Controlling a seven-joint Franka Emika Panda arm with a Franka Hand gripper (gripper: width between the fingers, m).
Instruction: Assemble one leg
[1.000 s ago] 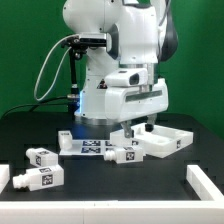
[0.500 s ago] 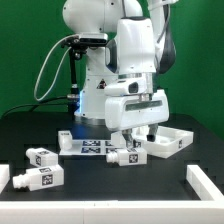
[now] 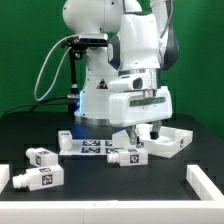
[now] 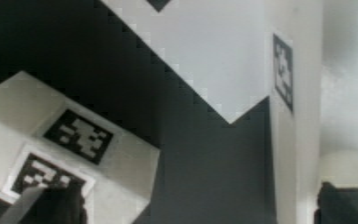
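Four legs show in the exterior view: one leg [image 3: 126, 155] lies just in front of the marker board, three more [image 3: 40, 156] [image 3: 35, 180] lie at the exterior view's left. My gripper [image 3: 141, 131] hangs low over the table between the nearest leg and the large white rimmed panel [image 3: 170, 143]. In the wrist view the gripper [image 4: 194, 205] is open, with dark table and part of a leg between its fingers [image 4: 44, 206]. One finger stands right beside a tagged leg [image 4: 66, 140]. The panel's corner [image 4: 229, 50] lies beyond.
The marker board [image 3: 90, 147] lies behind the nearest leg. White brackets sit at the front corners of the table, one at the exterior view's left [image 3: 4, 178] and one at its right [image 3: 205, 184]. The robot's base stands behind.
The hand has shifted and turned slightly over the panel's near corner, staying low. The fingers stay apart. The leg by the gripper and the panel have shifted slightly; the other legs have not moved.
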